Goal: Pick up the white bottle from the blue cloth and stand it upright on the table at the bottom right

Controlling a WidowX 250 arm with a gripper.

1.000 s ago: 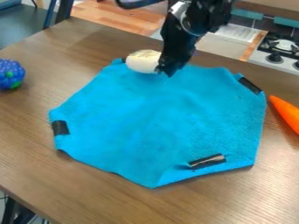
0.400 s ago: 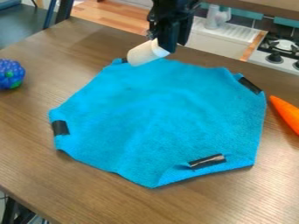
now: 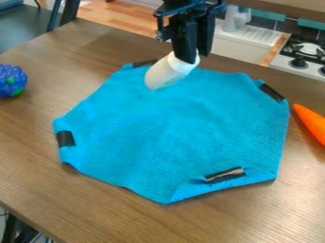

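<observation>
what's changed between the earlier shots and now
The gripper has risen in view since the first picture; the white object it holds has shifted right and tilted from nearly level to slanting down leftward. The blue cloth, blue toy and orange toy stayed put.

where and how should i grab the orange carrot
Probably across the thicker body of the carrot, coming down from above and closing on its two long sides. It lies on its side on the table, slanting lengthwise, and narrows to a tip near the blue cloth, which offers less to grip.
</observation>
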